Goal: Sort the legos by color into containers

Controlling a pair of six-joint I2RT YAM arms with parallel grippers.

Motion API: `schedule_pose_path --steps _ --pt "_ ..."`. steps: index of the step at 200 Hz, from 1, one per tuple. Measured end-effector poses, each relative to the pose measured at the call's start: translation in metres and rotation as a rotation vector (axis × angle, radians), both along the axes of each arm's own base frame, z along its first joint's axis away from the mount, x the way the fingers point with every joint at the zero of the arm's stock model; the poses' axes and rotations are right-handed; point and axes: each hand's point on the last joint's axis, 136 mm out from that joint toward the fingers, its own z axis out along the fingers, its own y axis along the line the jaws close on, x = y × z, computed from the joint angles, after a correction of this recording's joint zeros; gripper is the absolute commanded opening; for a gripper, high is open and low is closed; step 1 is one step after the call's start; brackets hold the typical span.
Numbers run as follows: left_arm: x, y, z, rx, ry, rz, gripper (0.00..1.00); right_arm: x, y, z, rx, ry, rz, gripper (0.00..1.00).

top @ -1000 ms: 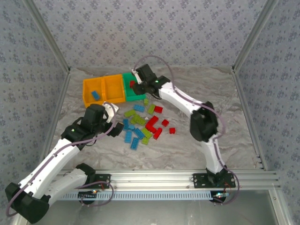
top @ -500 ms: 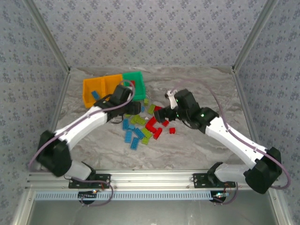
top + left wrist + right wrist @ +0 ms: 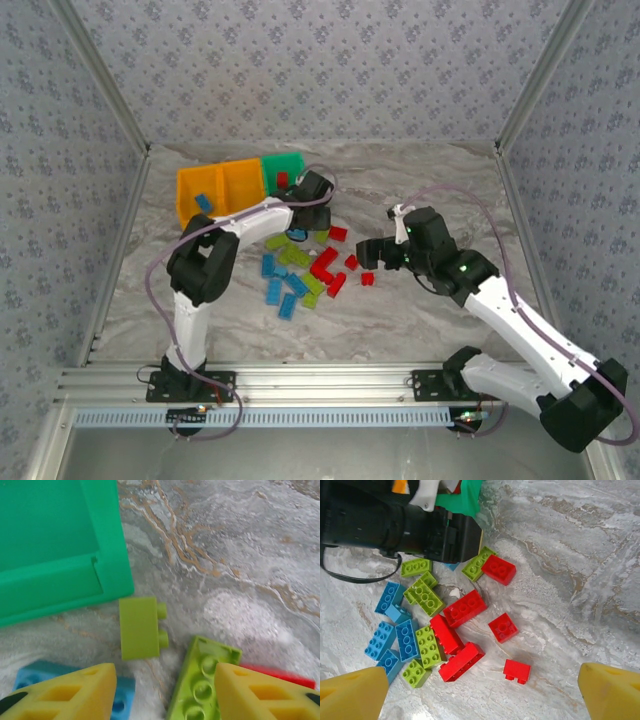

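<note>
Two grippers: left gripper (image 3: 165, 682) fingers apart over a lime brick (image 3: 140, 628) by the green bin (image 3: 107, 540); right gripper (image 3: 482, 690) spread wide above legos (image 3: 323, 262) heaped on the marbled grey table (image 3: 450, 180); floral-patterned walls (image 3: 320, 70).

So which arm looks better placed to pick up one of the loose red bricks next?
Probably the right. The right gripper hangs open directly above the red bricks. The left gripper is open too, but it sits beside the green bin, over a lime green brick.
</note>
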Motion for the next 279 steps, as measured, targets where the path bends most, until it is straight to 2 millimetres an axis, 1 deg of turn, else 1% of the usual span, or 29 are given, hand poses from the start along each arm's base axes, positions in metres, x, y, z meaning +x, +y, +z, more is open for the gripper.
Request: schedule_pose_path --steps 60,81,109,128,145,153,154,160,161,166,167,168,170,173,174,175,182,189,191,201,208,216,218,222,229,240,252,266,279 --pt "0.008 0.010 -0.021 0.081 -0.008 0.031 0.31 -0.007 -0.008 -0.006 -0.001 0.034 -0.022 1.00" --pt "0.011 0.009 -0.022 0.085 -0.013 0.033 0.22 -0.009 -0.008 -0.008 0.004 0.047 -0.026 1.00" --pt "0.011 0.007 -0.020 0.076 -0.012 0.027 0.18 -0.012 -0.005 -0.009 0.018 0.067 -0.016 1.00" --pt "0.003 0.007 -0.016 0.058 -0.004 0.014 0.18 -0.015 -0.002 -0.009 0.035 0.079 -0.003 1.00" --pt "-0.015 0.015 0.004 0.040 -0.013 0.003 0.17 -0.017 0.001 -0.008 0.052 0.090 0.007 1.00" --pt "-0.022 0.022 0.020 0.030 -0.035 0.004 0.17 -0.017 0.001 -0.008 0.058 0.093 0.006 1.00" --pt "-0.023 0.023 0.025 0.027 -0.044 0.005 0.18 -0.017 0.001 -0.008 0.058 0.093 0.006 1.00" --pt "-0.026 0.026 0.038 0.020 -0.064 0.005 0.18 -0.017 0.002 -0.008 0.061 0.095 0.008 1.00" --pt "-0.026 0.028 0.044 0.015 -0.074 0.007 0.18 -0.017 0.002 -0.008 0.062 0.095 0.007 1.00" --pt "-0.027 0.031 0.056 0.006 -0.097 0.010 0.18 -0.017 0.002 -0.008 0.063 0.096 0.007 1.00" --pt "-0.027 0.033 0.062 0.003 -0.108 0.013 0.18 -0.017 0.002 -0.008 0.064 0.096 0.007 1.00" --pt "-0.027 0.033 0.062 0.003 -0.108 0.013 0.18 -0.017 0.002 -0.008 0.064 0.095 0.007 1.00" --pt "-0.026 0.036 0.072 -0.003 -0.129 0.017 0.17 -0.017 0.002 -0.008 0.065 0.095 0.007 1.00" --pt "-0.026 0.038 0.078 -0.008 -0.142 0.021 0.17 -0.017 0.002 -0.008 0.066 0.096 0.005 1.00" --pt "-0.026 0.039 0.084 -0.011 -0.155 0.024 0.17 -0.017 0.002 -0.007 0.067 0.096 0.005 1.00" --pt "-0.026 0.039 0.084 -0.011 -0.155 0.024 0.17 -0.017 0.002 -0.007 0.067 0.096 0.005 1.00" --pt "-0.021 0.048 0.106 -0.029 -0.202 0.044 0.17 -0.017 0.003 -0.007 0.068 0.097 0.006 1.00" --pt "-0.014 0.063 0.126 -0.041 -0.247 0.073 0.17 -0.017 0.003 -0.007 0.069 0.098 0.006 1.00" --pt "-0.013 0.064 0.128 -0.041 -0.252 0.076 0.17 -0.017 0.003 -0.007 0.069 0.098 0.006 1.00" --pt "0.000 0.090 0.146 -0.043 -0.292 0.133 0.17 -0.017 0.003 -0.007 0.071 0.099 0.005 1.00" --pt "0.010 0.108 0.151 -0.034 -0.306 0.172 0.17 -0.017 0.003 -0.007 0.073 0.101 0.002 1.00" --pt "0.020 0.125 0.150 -0.021 -0.310 0.207 0.17 -0.017 0.003 -0.007 0.075 0.103 0.000 1.00" --pt "0.025 0.133 0.149 -0.012 -0.309 0.225 0.17 -0.017 0.003 -0.007 0.075 0.103 0.000 1.00" --pt "0.029 0.142 0.146 0.000 -0.307 0.243 0.17 -0.017 0.003 -0.007 0.076 0.103 -0.001 1.00" --pt "0.039 0.159 0.137 0.022 -0.291 0.278 0.17 -0.017 0.003 -0.007 0.080 0.104 -0.004 1.00" --pt "0.049 0.175 0.122 0.048 -0.261 0.309 0.17 -0.018 0.002 -0.006 0.083 0.103 -0.006 1.00" --pt "0.059 0.185 0.104 0.070 -0.218 0.328 0.19 -0.018 0.002 -0.004 0.091 0.099 -0.009 1.00" --pt "0.071 0.191 0.085 0.083 -0.182 0.339 0.22 -0.019 0.001 -0.001 0.098 0.093 -0.011 1.00" --pt "0.078 0.194 0.071 0.089 -0.152 0.342 0.28 -0.020 0.001 0.000 0.102 0.089 -0.011 1.00"
